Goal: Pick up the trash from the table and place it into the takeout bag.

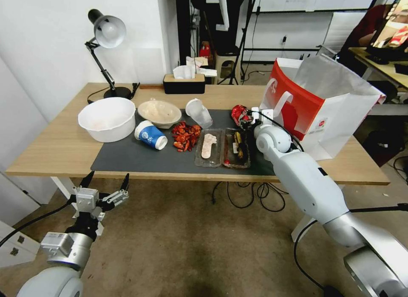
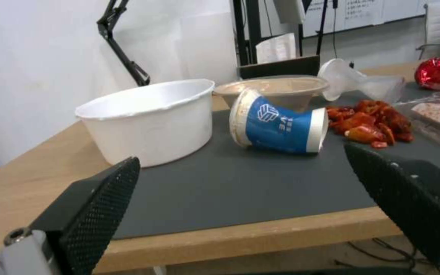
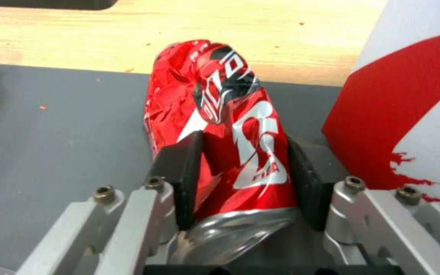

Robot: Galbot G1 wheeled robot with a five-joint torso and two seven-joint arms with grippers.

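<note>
Landmark: the takeout bag [image 1: 323, 105], standing upright and open at the right end of the table [image 1: 51, 152], its base partly on the dark mat [image 1: 140, 158] and partly on bare wood.

Right gripper [image 3: 243, 179] sits just beside the bag's red face, its pads clamped on either side of the crushed red can [image 3: 220, 126]. The can lies on the mat, close to the bag's lower corner; little room between can and bag wall. In the head view the can [image 1: 240, 115] sits off the bag's left face, with the right arm reaching over the mat's near edge.

Away from the bag, leftward along the mat: two clear trays [image 1: 222, 148], a pile of red scraps [image 1: 186, 136], a clear plastic cup [image 1: 199, 112] on its side, a beige bowl [image 1: 159, 113], a blue-and-white paper cup [image 1: 151, 135] tipped over, then a white tub [image 1: 107, 118] overhanging the mat's left edge.

Left gripper [image 1: 105, 184] is held above and outside the table's front edge, far from the bag, fingers spread wide, nothing between them. Open floor beneath it.
</note>
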